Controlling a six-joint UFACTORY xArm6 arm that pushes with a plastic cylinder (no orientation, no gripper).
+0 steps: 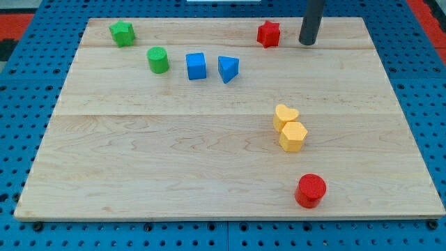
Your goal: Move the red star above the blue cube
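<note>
While I watch from the remote station, nearest the view's bottom sits the red cylinder point(310, 190), close to the front edge of the wooden bench point(139, 174). Further up, the yellow hexagon point(293, 137) and yellow heart point(285, 116) touch each other, the heart just behind. Beyond them, left of centre, runs a row: green cylinder point(158, 60), blue cube point(196, 66), blue triangle point(228, 68), the two blue blocks just beside each other. Toward the view's top, the green star point(122, 33) lies far left and the red star point(268, 33) stands right of centre, well apart from the blue cube, up and to its right. My tip point(307, 42) rests just right of the red star, a small gap between them. This arm carries no pincer, only the rod.
</note>
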